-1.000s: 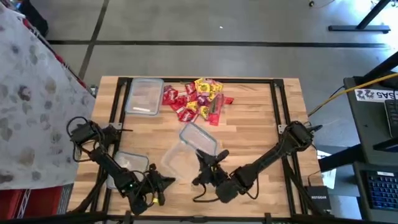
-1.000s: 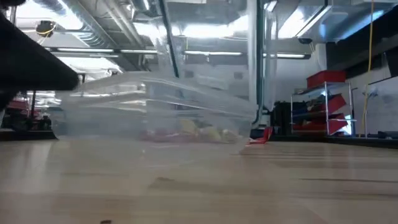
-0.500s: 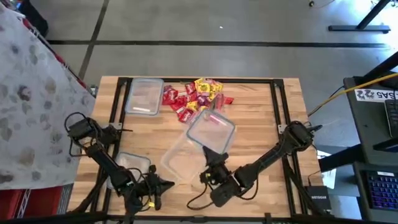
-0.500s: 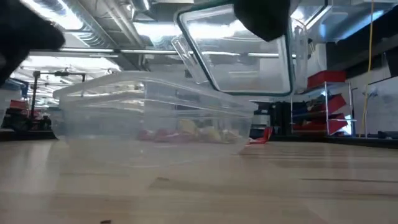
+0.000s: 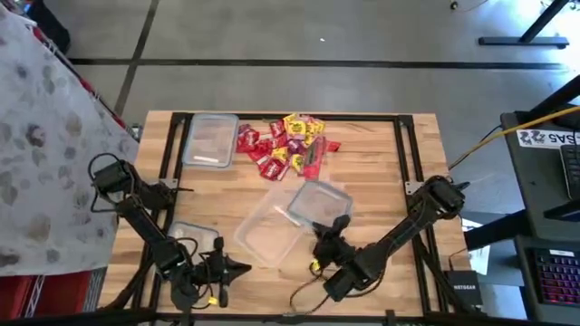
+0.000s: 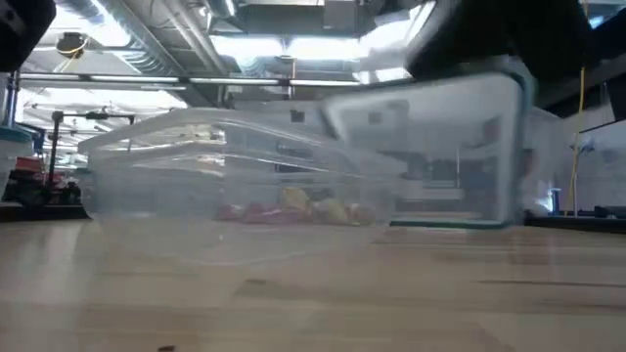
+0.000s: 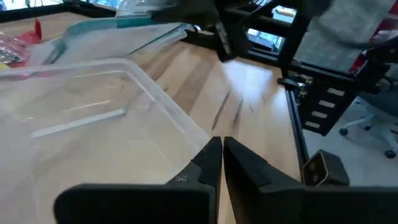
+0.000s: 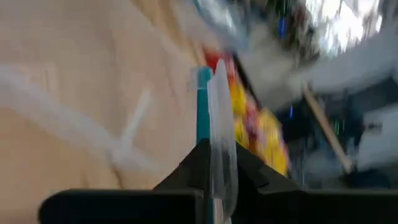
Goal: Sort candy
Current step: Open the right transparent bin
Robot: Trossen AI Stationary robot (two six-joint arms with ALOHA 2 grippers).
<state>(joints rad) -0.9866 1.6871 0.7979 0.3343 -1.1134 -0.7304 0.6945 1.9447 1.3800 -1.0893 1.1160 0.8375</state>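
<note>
The candy [image 5: 290, 145] lies in a red and yellow pile at the table's far middle. An open clear tub [image 5: 265, 234] stands on the table's middle, also in the low view [image 6: 235, 186]. Just right of the tub, my right gripper [image 5: 333, 228] is shut on its clear lid [image 5: 317, 204]. My left gripper [image 5: 237, 266] is shut and sits low at the tub's near left corner [image 7: 186, 134]; I cannot tell whether it touches the tub. My right gripper pinches the lid's near edge [image 8: 211, 106], with its teal seal, between its two fingers. The fingers come from the table's near side, slanting downward. The lid stands steeply tilted, and its lower edge [image 6: 450, 223] is close above the table or on it.
A closed clear tub [image 5: 210, 139] stands at the far left beside the candy. Another clear tub [image 5: 186, 237] stands at the near left under my left arm. Bare wood [image 5: 390, 181] lies to the right of the lid.
My right gripper has lifted the lid off the middle tub. It swung the lid up high, then carried it toward the table's right and near side and lowered it close to the table. The tub has stayed in place, now open.
</note>
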